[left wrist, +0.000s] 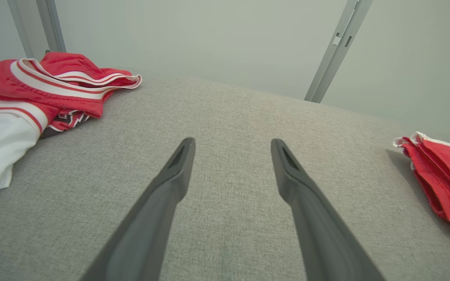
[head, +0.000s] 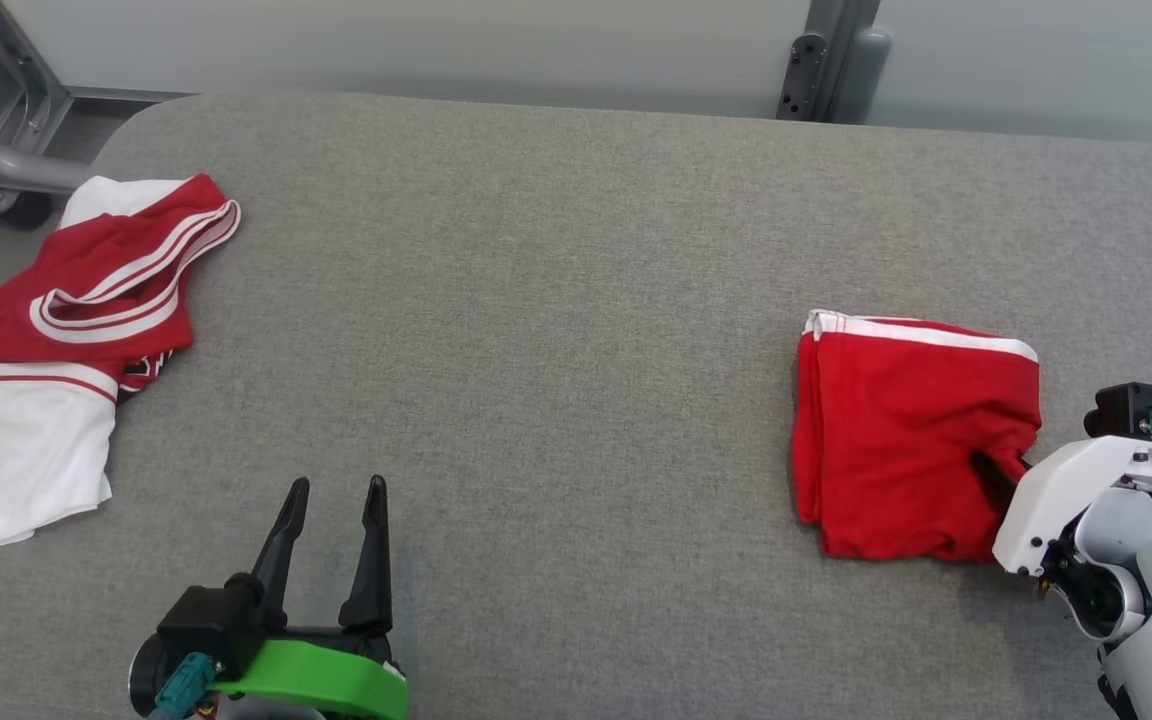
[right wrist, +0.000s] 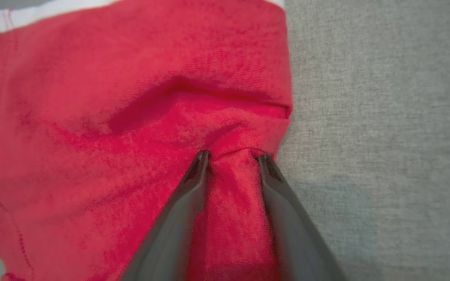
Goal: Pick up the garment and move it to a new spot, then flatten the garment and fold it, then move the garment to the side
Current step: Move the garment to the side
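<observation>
Side-move grip: right gripper [right wrist: 233, 156] pinched onto folded red garment [head: 911, 430], which lies under and ahead of its fingertips.
I hold only a thin ridge of cloth (top layer alone, I suspect), so dragging could peel the fold open. The left gripper [head: 338, 484] is spread, holding nothing, well apart.

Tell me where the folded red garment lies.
Head view: the folded garment lies at the right of the table, the right gripper pinching its near-right edge.

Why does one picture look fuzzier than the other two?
Right wrist view: close up, the folded red garment and right pincer look soft and smeared. Left wrist view: tabletop weave crisp, left pincer stretched by the wide lens. Head view: evenly lit, faint shadows.
</observation>
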Available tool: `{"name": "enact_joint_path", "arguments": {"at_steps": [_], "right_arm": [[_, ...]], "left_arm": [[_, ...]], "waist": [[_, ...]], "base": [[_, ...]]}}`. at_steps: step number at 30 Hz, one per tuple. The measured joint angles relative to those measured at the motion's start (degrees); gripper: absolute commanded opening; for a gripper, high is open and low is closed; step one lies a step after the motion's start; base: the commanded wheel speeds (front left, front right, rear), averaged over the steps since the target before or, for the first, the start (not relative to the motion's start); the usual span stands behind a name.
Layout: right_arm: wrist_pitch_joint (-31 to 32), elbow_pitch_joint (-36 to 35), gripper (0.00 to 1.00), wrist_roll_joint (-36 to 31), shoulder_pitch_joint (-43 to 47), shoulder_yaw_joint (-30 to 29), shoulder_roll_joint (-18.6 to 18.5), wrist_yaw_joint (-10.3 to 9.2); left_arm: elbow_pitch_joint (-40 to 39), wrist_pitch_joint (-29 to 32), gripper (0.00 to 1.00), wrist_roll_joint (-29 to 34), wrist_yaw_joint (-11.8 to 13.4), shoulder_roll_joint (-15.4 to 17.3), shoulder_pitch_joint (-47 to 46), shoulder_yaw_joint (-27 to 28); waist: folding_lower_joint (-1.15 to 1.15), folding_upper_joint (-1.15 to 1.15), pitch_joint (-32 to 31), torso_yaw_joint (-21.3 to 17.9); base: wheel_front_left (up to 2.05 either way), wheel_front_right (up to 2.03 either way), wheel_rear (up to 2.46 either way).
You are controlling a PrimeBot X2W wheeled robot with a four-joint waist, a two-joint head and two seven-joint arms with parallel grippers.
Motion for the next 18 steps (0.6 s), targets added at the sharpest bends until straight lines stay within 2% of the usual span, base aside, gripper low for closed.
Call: {"name": "enact_joint_path", "arguments": {"at_steps": [5,10,18], "right_arm": [[-1.5,-0.1,0.00,1.8,-1.6,1.0,-0.7,0.05],[-2.6,-1.2,0.00,1.3,-5.9,0.6,-3.9,0.03],[-4.4,-0.2,0.00,-6.6,-18.7,-3.9,-9.4,0.03]], "left_arm": [[-0.8,0.0,1.00,0.1,0.0,0.0,-0.5,0.3],[-2.6,0.0,1.00,0.7,-0.4,0.0,-2.7,0.8],[-3.2,0.0,1.00,3.5,-1.2,0.0,-9.8,-1.4]], "waist": [[0.00,0.00,0.8,-2.3],[0.00,0.00,2.4,-5.4],[0.00,0.00,9.9,-9.1]], "base": [[0.00,0.00,0.00],[0.00,0.00,0.00],[0.00,0.00,0.00]]}}
